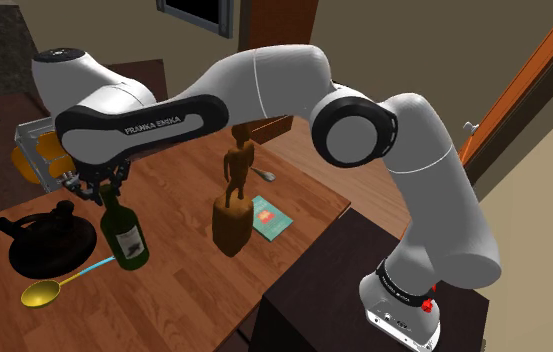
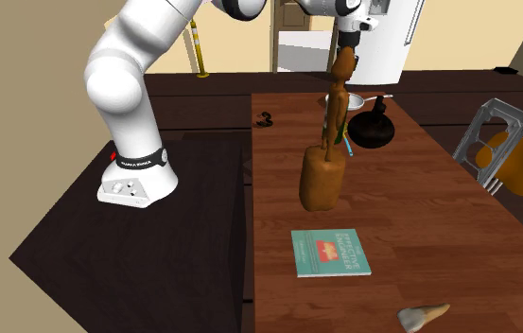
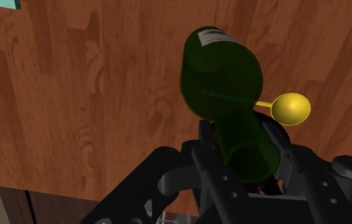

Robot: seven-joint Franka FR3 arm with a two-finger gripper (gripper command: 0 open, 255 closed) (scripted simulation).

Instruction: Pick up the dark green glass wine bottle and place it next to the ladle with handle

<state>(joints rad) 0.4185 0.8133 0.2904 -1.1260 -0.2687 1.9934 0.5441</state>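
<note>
Downward the arm (image 1: 264, 85) arches, claw (image 1: 107, 187) clasping the green bottle (image 1: 124, 235) by its neck.

Dark green bottle (image 3: 222, 70) clasped at the neck between the two black fingers of the hand (image 3: 247, 159), body stretching away over the brown wooden tabletop (image 3: 91, 95). Pale label near its base. Just beside it, yellow ladle (image 3: 291, 107), thin teal handle visible through the glass.
</note>
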